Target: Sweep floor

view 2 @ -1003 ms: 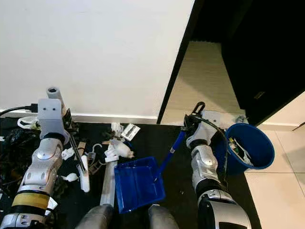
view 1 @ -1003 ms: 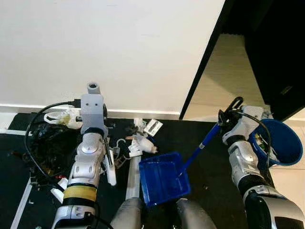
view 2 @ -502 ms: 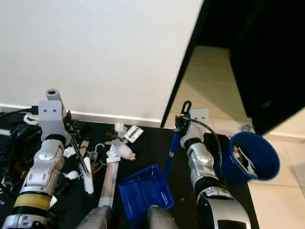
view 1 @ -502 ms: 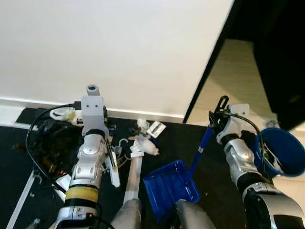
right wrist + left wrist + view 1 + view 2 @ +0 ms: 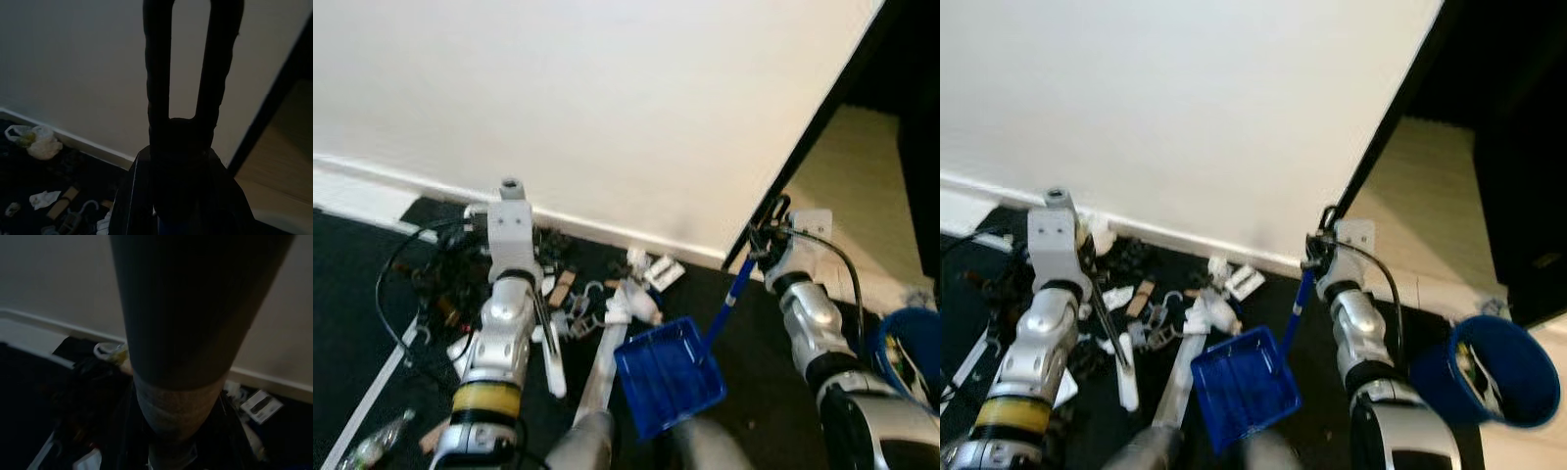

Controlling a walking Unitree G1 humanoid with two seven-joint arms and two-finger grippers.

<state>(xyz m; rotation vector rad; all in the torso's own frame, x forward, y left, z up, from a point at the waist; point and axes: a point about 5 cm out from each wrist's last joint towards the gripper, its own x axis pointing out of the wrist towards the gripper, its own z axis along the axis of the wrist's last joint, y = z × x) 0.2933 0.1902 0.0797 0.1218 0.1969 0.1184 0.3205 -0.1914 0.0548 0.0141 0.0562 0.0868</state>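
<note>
Head views: you get bright, even light on the white wall (image 5: 607, 98), with soft motion blur throughout.
Doorway (image 5: 1518, 147): deep black shadow.
Wrist views: dim, murky; the close broom handle (image 5: 181, 333) is unfocused.

I see a plain white wall (image 5: 607, 98) with white skirting (image 5: 372, 176), a black floor mat (image 5: 352, 284), and a dark doorway (image 5: 1518, 147) over pale flooring (image 5: 1420, 196).

Both silver arms are raised forward, left gripper (image 5: 540, 311) at centre left and right gripper (image 5: 754, 257) at centre right, each clamped.
</note>
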